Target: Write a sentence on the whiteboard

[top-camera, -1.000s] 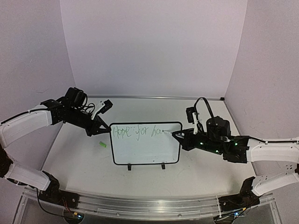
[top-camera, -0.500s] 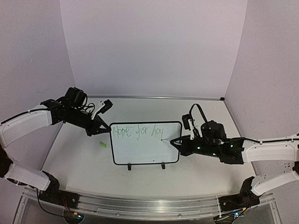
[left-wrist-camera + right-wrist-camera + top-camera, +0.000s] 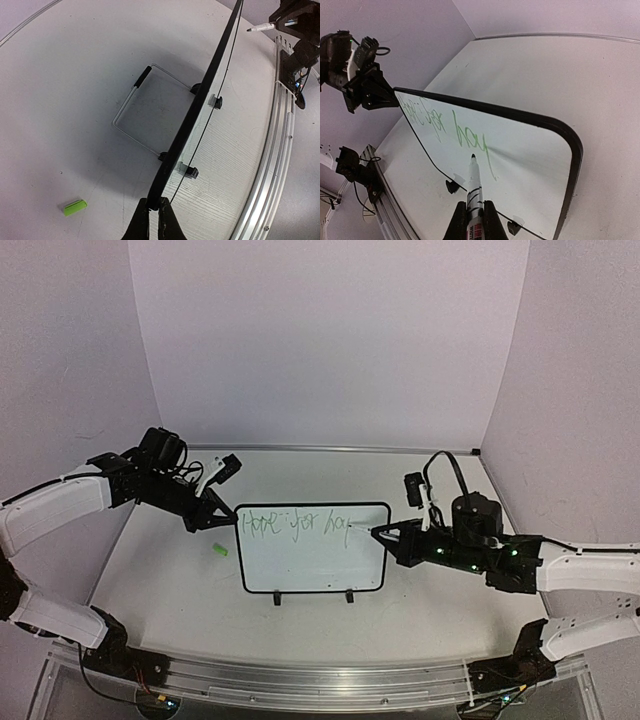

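Lavender walls [image 3: 330, 340], matte white tabletop [image 3: 180, 590]. The whiteboard [image 3: 310, 562] stood mid-tabletop: glossy, thin black rounded frame, two black clip feet [image 3: 277, 597] on near edge, wire prop [image 3: 131, 107] behind. The sentence [image 3: 295, 523]: thin light-green script along top, "Hope for ha–", end unclear. Tip of marker [image 3: 473, 185] sat at the last letter; contact not discernible. The right jaws were clamped on the marker barrel. The left jaws were pinched tight on the board's upper-left corner. Small green cap [image 3: 75, 206] lay left of the board.

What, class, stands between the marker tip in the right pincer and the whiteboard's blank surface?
Nothing visible: the marker in the right pincer points straight at bare whiteboard just past the green writing.
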### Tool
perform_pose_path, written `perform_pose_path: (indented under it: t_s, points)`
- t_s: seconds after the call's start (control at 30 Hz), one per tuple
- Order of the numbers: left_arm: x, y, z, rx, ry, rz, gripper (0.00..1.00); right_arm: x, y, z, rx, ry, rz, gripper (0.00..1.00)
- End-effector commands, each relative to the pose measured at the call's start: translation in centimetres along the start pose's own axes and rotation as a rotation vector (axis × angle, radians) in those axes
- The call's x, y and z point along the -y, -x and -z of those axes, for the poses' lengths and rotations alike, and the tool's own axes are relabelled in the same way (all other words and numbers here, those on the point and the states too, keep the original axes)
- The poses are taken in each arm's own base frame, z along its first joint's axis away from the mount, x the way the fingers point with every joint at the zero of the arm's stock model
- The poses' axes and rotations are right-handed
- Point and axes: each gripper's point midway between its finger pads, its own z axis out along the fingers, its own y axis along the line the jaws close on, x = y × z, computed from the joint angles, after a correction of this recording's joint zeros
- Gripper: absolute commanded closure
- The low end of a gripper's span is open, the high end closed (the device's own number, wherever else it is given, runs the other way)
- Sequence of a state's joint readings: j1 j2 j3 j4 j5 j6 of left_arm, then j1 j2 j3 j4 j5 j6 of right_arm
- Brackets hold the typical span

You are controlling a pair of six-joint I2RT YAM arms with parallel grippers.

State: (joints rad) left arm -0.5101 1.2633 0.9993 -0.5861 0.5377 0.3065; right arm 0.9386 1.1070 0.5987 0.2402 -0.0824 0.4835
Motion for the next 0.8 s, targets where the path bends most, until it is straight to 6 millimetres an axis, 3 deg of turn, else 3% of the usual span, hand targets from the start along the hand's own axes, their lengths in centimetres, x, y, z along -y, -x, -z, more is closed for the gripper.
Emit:
perform_pose_path:
  t_s: [0.0,0.43,0.77]
  points:
    - [-0.2,0.1,0.2,-0.012,0.03,-0.03,1.0,-0.5,3.0,0.4,0.104,-0.011,0.023,1.0]
    - [-0.2,0.1,0.1,-0.014,0.03,-0.03,1.0,-0.3,3.5,-1.1,0.103,-0.04,0.056,1.0]
    - [-0.3,0.0,0.1,-0.017,0.03,-0.03,1.0,1.4,3.6,0.3,0.135,-0.123,0.038,1.0]
